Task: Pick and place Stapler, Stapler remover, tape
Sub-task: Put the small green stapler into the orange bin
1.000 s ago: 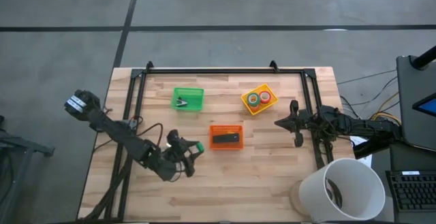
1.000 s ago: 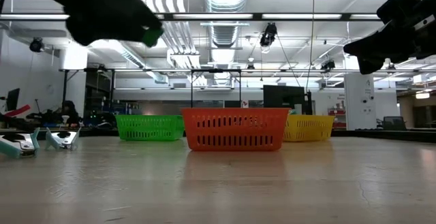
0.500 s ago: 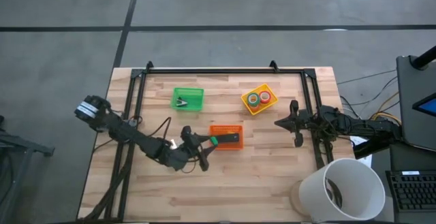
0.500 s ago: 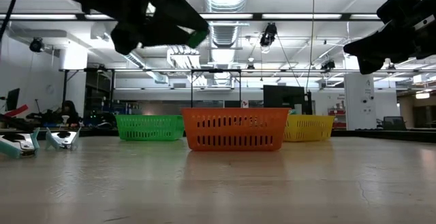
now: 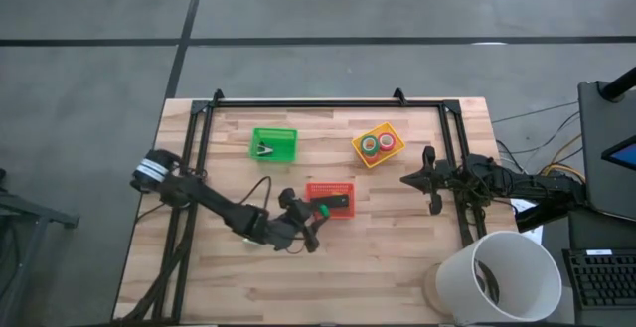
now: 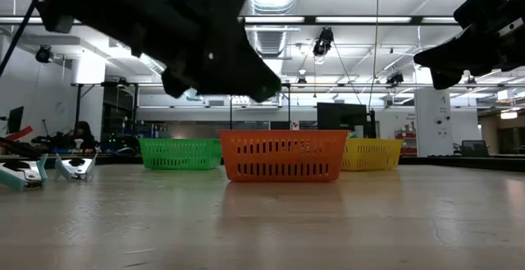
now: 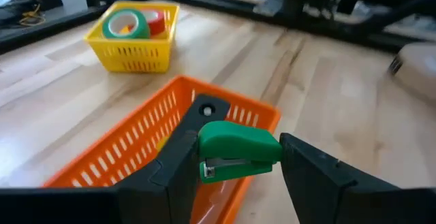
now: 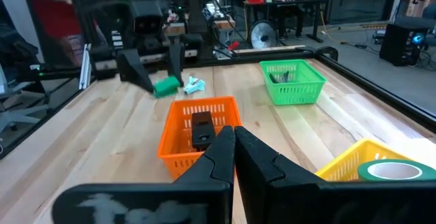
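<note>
My left gripper (image 5: 318, 209) (image 7: 238, 157) is shut on a small green stapler-shaped piece (image 7: 238, 149) and hovers over the left end of the orange basket (image 5: 331, 200). The slim black stapler (image 5: 334, 203) (image 8: 201, 127) lies inside that basket. Tape rolls (image 5: 377, 144) (image 7: 131, 22) sit in the yellow basket (image 7: 136, 50). A dark small tool (image 5: 264, 149) lies in the green basket (image 5: 274, 144). My right gripper (image 5: 424, 176) (image 8: 234, 142) is shut and waits above the table's right side. My left gripper pinches the green piece between its two fingers, with its metal underside (image 7: 225, 168) showing between them. The fingers (image 7: 180, 159) come slanting from the table's near-left side. The piece is lifted clear above the orange basket's rim (image 7: 204, 88).
A white bucket (image 5: 502, 275) stands off the table's near right corner. Small pale teal items (image 6: 25, 174) (image 8: 194, 84) lie on the wood near the left arm. A black frame (image 5: 308, 101) borders the far edge and sides. Bare wood lies along the near side (image 5: 378, 267).
My left gripper has carried the green piece from the near-left part of the table toward the right and slightly far, and now hangs over the orange basket's left end. It has stayed shut on the piece.
</note>
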